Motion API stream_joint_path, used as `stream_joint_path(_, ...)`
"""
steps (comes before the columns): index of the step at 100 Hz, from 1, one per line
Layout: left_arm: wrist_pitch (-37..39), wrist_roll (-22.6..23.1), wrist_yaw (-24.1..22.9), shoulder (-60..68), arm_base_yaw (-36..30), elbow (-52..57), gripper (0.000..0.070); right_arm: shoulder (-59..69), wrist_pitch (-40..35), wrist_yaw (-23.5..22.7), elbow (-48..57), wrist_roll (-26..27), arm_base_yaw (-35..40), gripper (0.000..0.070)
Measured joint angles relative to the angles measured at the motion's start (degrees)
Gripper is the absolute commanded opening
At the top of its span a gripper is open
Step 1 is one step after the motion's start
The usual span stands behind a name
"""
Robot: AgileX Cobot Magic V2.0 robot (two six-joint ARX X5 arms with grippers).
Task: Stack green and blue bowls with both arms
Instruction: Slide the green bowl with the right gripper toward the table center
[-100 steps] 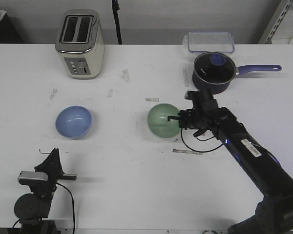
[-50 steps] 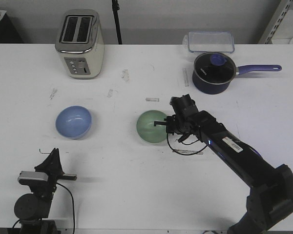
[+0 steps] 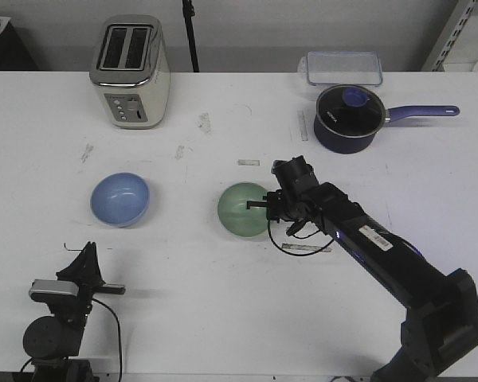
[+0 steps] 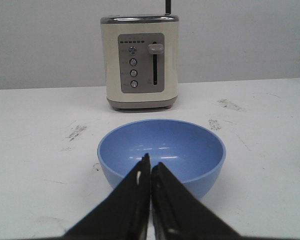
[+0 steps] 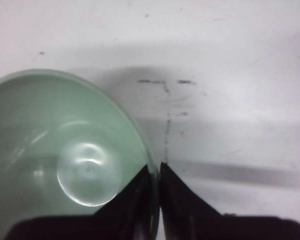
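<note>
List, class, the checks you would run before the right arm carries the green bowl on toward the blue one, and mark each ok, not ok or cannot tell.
1. Right hand pinches the green bowl at its rim: ok.
2. Green bowl clear of the table: cannot tell.
3. Blue bowl upright and empty: ok.
4. Table between the two bowls free of objects: ok.
5. Left hand back from the blue bowl, shut and empty: ok.
6. Toaster and saucepan away from the route: ok.
</note>
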Motion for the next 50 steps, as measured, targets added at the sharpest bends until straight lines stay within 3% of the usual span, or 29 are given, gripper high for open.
stream_joint_path(19, 0.00, 0.00, 0.00, 0.00, 0.00, 0.00, 0.0002, 0.00, 0.24, 0.61, 0.00, 0.00, 0.28, 0.0019)
stream_joint_path(32, 0.00, 0.00, 0.00, 0.00, 0.00, 0.00, 0.0002, 0.00, 0.33, 1.60, 0.00, 0.00, 0.28, 0.0112)
stream_joint_path(50, 0.00, 0.00, 0.00, 0.00, 0.00, 0.00, 0.0003, 0.00, 1.07, 1.68, 0.00, -0.04, 0.24, 0.0157)
